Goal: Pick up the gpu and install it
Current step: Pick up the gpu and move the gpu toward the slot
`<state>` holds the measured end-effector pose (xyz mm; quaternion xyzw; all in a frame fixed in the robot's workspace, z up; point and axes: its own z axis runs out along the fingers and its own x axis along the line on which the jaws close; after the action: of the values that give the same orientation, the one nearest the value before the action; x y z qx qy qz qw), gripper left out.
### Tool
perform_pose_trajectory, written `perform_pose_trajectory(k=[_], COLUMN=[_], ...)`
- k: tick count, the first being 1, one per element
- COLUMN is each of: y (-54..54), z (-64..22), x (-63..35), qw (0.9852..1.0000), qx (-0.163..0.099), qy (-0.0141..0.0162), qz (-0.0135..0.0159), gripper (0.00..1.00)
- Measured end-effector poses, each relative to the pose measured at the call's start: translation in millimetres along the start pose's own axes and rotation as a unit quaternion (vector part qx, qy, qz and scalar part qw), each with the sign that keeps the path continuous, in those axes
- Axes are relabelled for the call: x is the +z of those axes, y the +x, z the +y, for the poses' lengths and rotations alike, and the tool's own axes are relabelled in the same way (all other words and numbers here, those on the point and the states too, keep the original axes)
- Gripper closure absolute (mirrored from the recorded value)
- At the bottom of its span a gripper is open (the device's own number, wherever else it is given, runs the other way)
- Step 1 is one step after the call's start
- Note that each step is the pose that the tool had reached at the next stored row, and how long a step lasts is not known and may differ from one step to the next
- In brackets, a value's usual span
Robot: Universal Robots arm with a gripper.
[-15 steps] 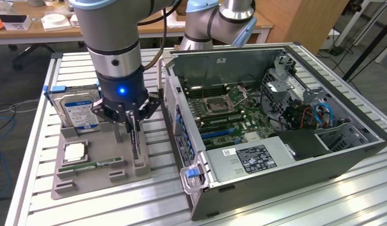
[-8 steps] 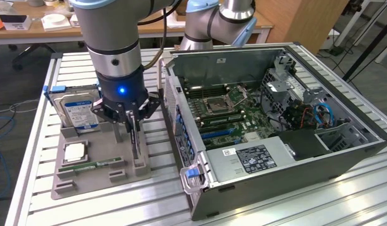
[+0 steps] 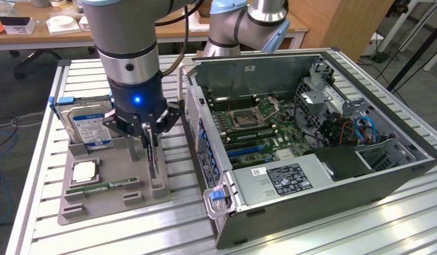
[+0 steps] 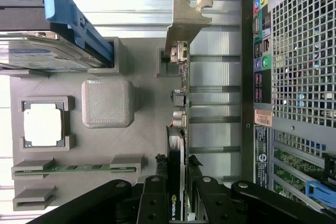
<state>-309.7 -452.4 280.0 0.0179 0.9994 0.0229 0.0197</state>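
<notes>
The gpu (image 3: 154, 159) is a thin dark card standing on edge in the grey holder tray (image 3: 112, 207), beside the open computer case (image 3: 332, 175). My gripper (image 3: 148, 139) reaches down onto it from above, its fingers pressed against both flat faces of the card. The wrist view has the gpu (image 4: 178, 103) edge-on, its silvery bracket (image 4: 187, 18) at the far end, and my gripper (image 4: 177, 184) shut on the near end. One black finger (image 4: 156, 190) lies against each side. The card's lower edge looks level with the tray slot.
The tray (image 4: 142, 129) also carries a hard drive (image 3: 87, 125) with a blue-white label, a processor chip (image 3: 84, 171) and a green memory stick (image 3: 97, 187). The case's motherboard (image 3: 254, 122) lies exposed. A second arm's base (image 3: 239, 26) stands behind the case.
</notes>
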Motion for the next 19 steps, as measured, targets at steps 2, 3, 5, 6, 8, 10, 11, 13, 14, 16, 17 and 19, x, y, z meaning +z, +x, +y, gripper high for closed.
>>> perform_pose_trajectory(k=[2,3,5,6,8,10,11,13,14,16,17,19], y=[0.0,-0.1,-0.1,-0.2,-0.2,-0.3,-0.3,-0.3,-0.3,-0.4,-0.4,-0.5], z=[0.1,0.1,0.2,0.2,0.2,0.3,0.3,0.4,0.4,0.5,0.5,0.6], x=[-1.5,-2.2,-3.6,-4.2,-5.4,-6.7,-7.4,-8.7,-9.4,-10.9,-11.7,-13.4], qw=[1.0,1.0,1.0,1.0,1.0,1.0,1.0,1.0,1.0,1.0,1.0,1.0], qx=[0.0,0.0,0.0,0.0,0.0,0.0,0.0,0.0,0.0,0.0,0.0,0.0], qy=[0.0,0.0,0.0,0.0,0.0,0.0,0.0,0.0001,0.0001,0.0001,0.0001,0.0001], qz=[0.0,0.0,0.0,0.0,0.0,0.0,0.0,0.0,0.0,0.0,0.0,0.0], gripper=[0.74,0.74,0.74,0.74,0.74,0.74,0.74,0.74,0.74,0.74,0.74,0.74])
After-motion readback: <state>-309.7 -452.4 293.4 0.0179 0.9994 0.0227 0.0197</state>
